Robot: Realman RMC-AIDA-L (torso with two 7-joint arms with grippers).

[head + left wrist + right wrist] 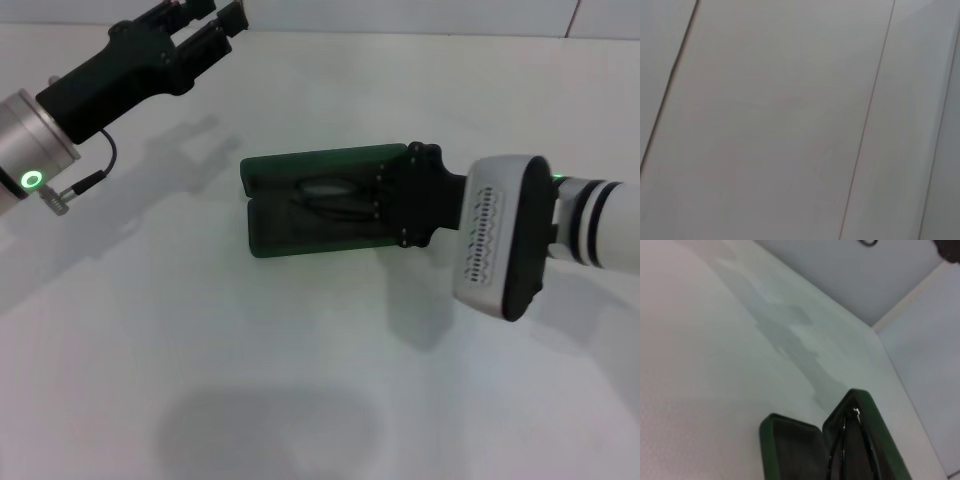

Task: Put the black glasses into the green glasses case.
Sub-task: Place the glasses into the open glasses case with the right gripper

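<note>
The black glasses (pixel 333 197) are over the open green glasses case (pixel 300 232) on the table (pixel 300 380). The right gripper (pixel 385 200) is over the case end; I cannot tell if it grips. It should release gently and lift straight. The left gripper (pixel 205 18) waits apart, fingers spread.
</note>
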